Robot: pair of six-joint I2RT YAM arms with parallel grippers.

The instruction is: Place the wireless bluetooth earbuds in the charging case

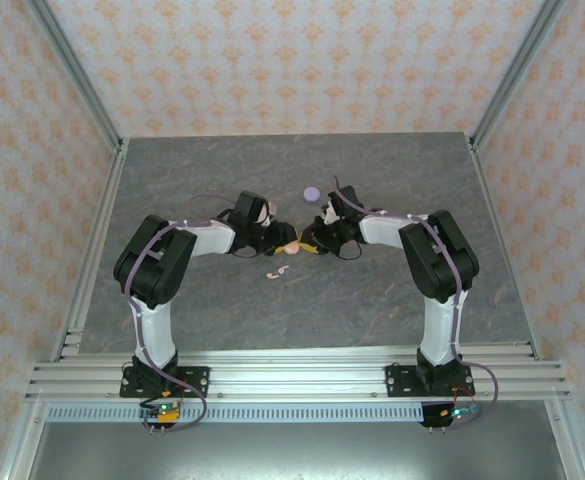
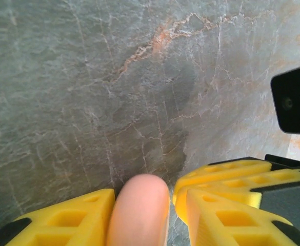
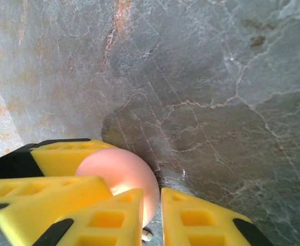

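Observation:
The pink charging case point(image 1: 291, 245) sits on the table where my two grippers meet. In the left wrist view the case point(image 2: 139, 210) stands edge-on between the yellow fingers point(image 2: 62, 220) of my left gripper point(image 2: 150, 205). It touches the left finger, and a strip of table shows before the right one. My right gripper point(image 3: 152, 197) is shut to a thin slit beside the case point(image 3: 121, 171). A small pale piece point(image 3: 147, 236) shows low in that slit; I cannot tell what it is. Two pale pink earbuds point(image 1: 275, 270) lie loose just in front of the grippers.
A lilac round case point(image 1: 312, 193) lies behind the grippers. The right gripper's finger point(image 2: 226, 174) crowds in beside my left one. Grey stone tabletop point(image 1: 392, 170) stretches to the aluminium frame posts and patterned walls on three sides.

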